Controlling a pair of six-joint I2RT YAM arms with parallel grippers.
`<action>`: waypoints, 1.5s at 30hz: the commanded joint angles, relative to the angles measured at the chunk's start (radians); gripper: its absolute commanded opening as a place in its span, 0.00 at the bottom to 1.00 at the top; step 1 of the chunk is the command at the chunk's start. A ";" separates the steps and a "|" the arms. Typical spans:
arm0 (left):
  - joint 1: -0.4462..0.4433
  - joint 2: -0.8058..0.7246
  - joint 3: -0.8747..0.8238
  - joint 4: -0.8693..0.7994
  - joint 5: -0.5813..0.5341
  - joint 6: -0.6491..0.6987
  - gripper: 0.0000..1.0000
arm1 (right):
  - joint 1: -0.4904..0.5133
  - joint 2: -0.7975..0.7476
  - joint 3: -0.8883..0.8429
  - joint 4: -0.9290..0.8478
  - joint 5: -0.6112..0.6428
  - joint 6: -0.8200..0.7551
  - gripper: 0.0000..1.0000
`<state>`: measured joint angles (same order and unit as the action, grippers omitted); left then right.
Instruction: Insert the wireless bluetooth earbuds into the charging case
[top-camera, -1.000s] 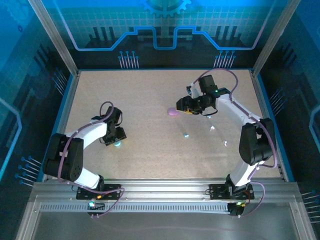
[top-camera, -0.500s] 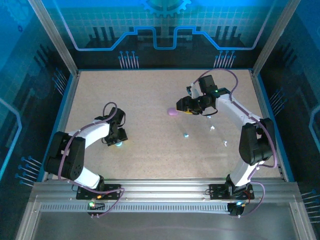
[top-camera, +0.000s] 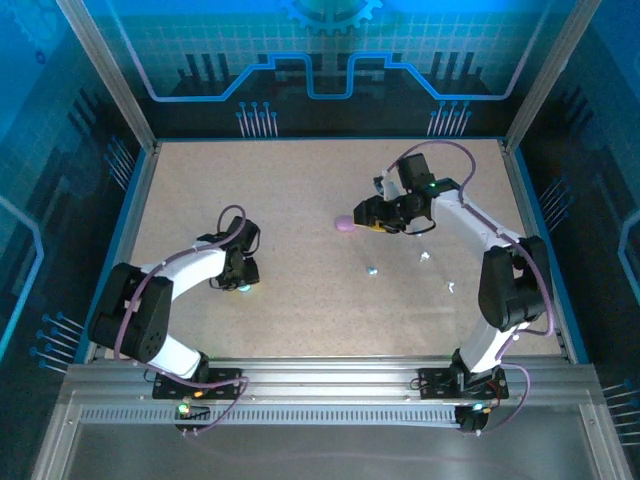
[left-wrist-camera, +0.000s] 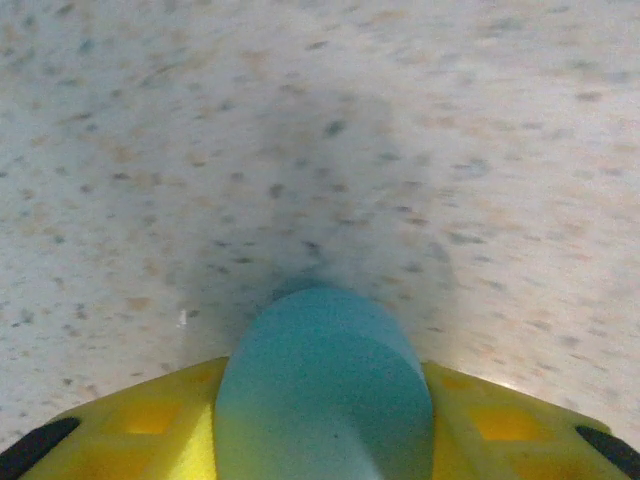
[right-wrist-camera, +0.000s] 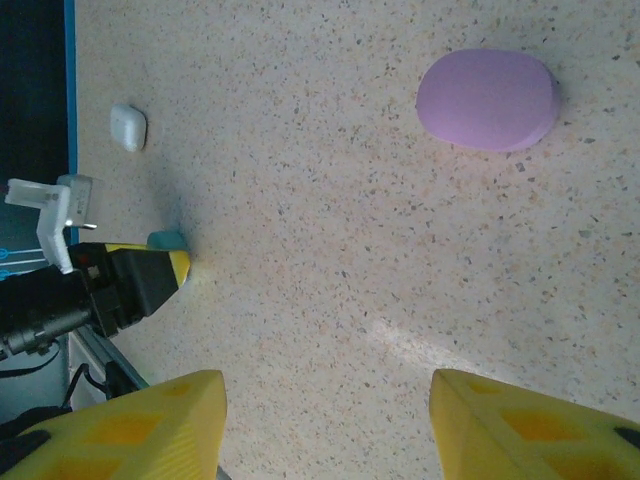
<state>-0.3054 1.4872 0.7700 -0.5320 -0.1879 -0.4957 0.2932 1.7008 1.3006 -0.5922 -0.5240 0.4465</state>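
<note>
Left of centre in the top view, the left gripper (top-camera: 240, 282) clamps its yellow fingers (left-wrist-camera: 140, 420) on a teal rounded plastic case (left-wrist-camera: 325, 390). Right of centre lies a purple oval plastic case (right-wrist-camera: 487, 98). Just beside it is the right gripper (right-wrist-camera: 327, 392), fingers apart and empty. Below these, tiny pale plastic earbuds (top-camera: 371, 269) lie loose on the speckled table (top-camera: 300, 180).

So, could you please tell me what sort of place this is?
Probably a robot lab workcell: the left arm and right arm are bolted to a rail, and aluminium posts and blue-lit panel walls enclose a speckled table.
</note>
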 joint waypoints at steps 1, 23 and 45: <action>-0.050 -0.105 0.020 0.080 0.057 0.100 0.43 | -0.025 -0.057 -0.033 0.031 -0.019 0.026 0.57; -0.392 -0.190 0.200 0.491 0.459 0.947 0.39 | -0.118 -0.313 -0.077 -0.029 -0.296 0.044 0.54; -0.408 -0.148 0.248 0.483 0.462 0.958 0.39 | 0.100 -0.233 -0.013 -0.085 -0.346 -0.002 0.55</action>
<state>-0.7033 1.3289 0.9810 -0.0620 0.2447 0.4480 0.3721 1.4483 1.2522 -0.6415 -0.8570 0.4713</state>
